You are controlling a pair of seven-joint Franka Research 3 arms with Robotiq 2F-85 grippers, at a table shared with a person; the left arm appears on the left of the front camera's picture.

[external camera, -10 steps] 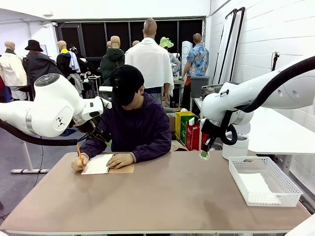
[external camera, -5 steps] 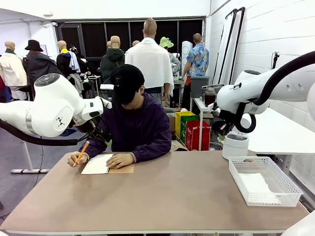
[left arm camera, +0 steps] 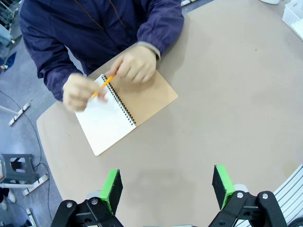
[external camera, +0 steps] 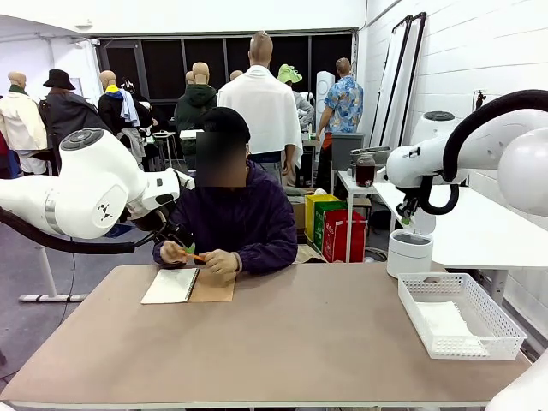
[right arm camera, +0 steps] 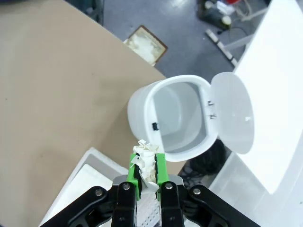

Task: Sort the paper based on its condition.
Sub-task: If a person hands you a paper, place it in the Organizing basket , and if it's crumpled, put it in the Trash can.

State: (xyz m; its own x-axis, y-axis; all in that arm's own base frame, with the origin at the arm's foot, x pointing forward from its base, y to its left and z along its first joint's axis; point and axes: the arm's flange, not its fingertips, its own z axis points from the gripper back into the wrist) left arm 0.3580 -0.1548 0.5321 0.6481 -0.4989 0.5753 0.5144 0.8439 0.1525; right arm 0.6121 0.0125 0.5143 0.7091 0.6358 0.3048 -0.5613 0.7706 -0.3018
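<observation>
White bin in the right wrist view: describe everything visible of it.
The white bin is a smooth, plastic-looking tub, upright at the table's corner beside the mesh basket. Its hinged lid is flipped open sideways; the inside looks empty apart from a small dark fitting. The right tool, shut on crumpled paper, hangs above its rim without touching.

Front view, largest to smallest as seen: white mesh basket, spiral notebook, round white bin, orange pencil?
1. White mesh plastic basket
2. Open spiral-bound notebook and round white bin: about alike, unranked
3. Orange pencil
</observation>
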